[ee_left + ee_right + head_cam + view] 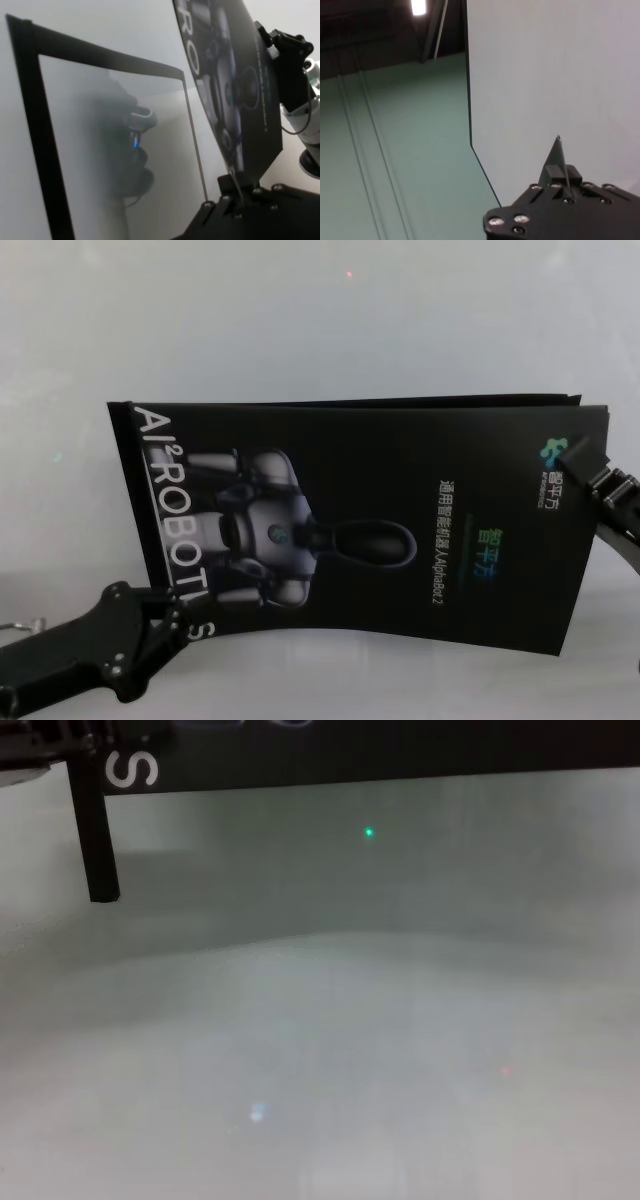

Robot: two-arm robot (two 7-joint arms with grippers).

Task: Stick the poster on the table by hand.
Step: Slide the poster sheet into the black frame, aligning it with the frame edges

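Black glossy poster (380, 530) held up off table (300, 320), stretched between both arms, long axis running left to right. Left gripper (170, 625) clamped on near-left corner by the white capitals; right gripper (590, 475) clamped on right edge near the logo. Both touching, neither nearer. Near edge bowed, sheet tilted, far side low over table. Grey-white robot print mid-sheet, text sideways. Judged next: lower evenly, flatten onto table.
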